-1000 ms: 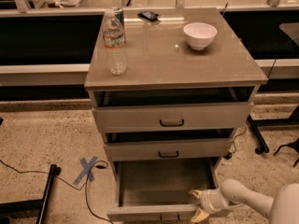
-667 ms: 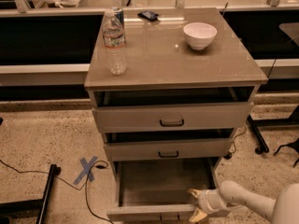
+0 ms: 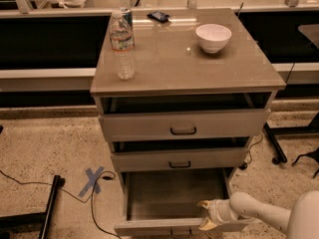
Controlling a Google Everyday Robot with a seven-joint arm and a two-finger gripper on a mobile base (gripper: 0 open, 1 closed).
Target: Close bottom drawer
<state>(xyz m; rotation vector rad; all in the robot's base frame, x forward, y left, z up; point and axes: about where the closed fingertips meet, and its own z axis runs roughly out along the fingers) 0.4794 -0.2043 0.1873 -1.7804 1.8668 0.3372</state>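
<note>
The bottom drawer (image 3: pixel 169 228) of the grey-beige cabinet (image 3: pixel 184 63) is pulled far out, its inside bare; its front panel lies at the bottom edge of the camera view and the handle is barely in view. My gripper (image 3: pixel 206 214), on a white arm reaching in from the lower right, is at the drawer's right front corner, just behind the front panel. Its two yellowish fingers (image 3: pixel 205 203) are spread apart, one over the drawer's inside and one by the panel's top edge. It holds nothing.
The top drawer (image 3: pixel 183 124) and middle drawer (image 3: pixel 179 159) stand slightly open. On the cabinet top are a water bottle (image 3: pixel 122 45), a white bowl (image 3: pixel 213 37) and a small dark object (image 3: pixel 160 16). A blue tape cross (image 3: pixel 93 180) and cables lie on the floor at left; a chair base stands at right.
</note>
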